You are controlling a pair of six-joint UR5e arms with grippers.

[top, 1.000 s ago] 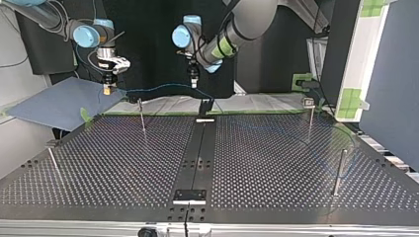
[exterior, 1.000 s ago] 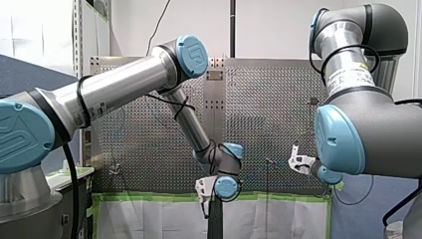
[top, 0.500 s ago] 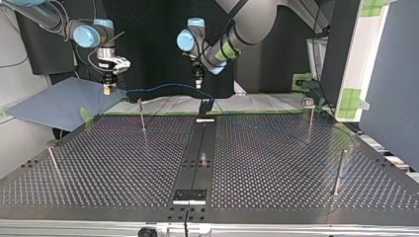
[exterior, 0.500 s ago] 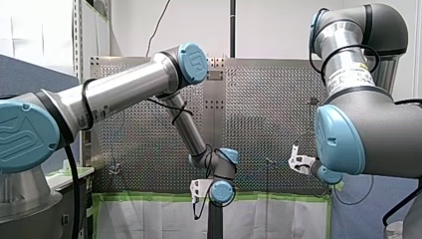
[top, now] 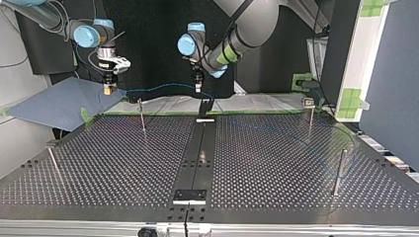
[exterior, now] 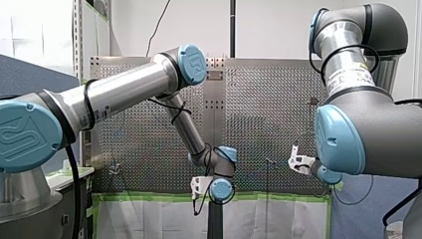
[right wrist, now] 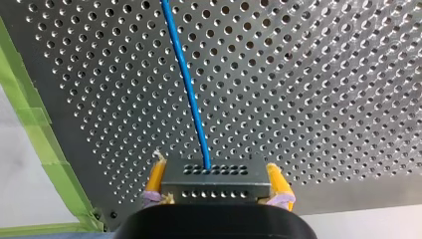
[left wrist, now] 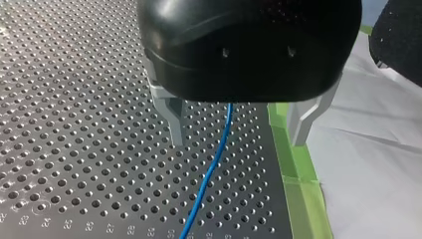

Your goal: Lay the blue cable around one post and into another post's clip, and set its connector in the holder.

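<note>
**Perforated counter: cable lifted, routing yet to begin**

Setting: a perforated metal counter (top: 276, 163) is filling the work area, with thin posts standing well apart on it.

Item 1, right claw (right wrist: 216, 177): it is clenching the grey connector (right wrist: 215, 180) between its yellow pads (right wrist: 155, 175). It is hanging above the far edge at the top view's left.

Item 2, cable (top: 158, 88): it is leaving the connector and sagging in the air toward the left claw (left wrist: 239, 124). It is running on between the metal fingers (left wrist: 171, 119) and touching neither. It is passing clear of the posts (top: 142, 114).

Item 3, left claw: it is hovering released, astride the cable, over the counter's far edge near the middle.

Step, as judged: the arms are taking up the cable, with nothing looped, clipped or seated yet. The next move is calling for the left claw to close on the cable without kinking it. Then both arms need to carry the slack round a post.
</note>
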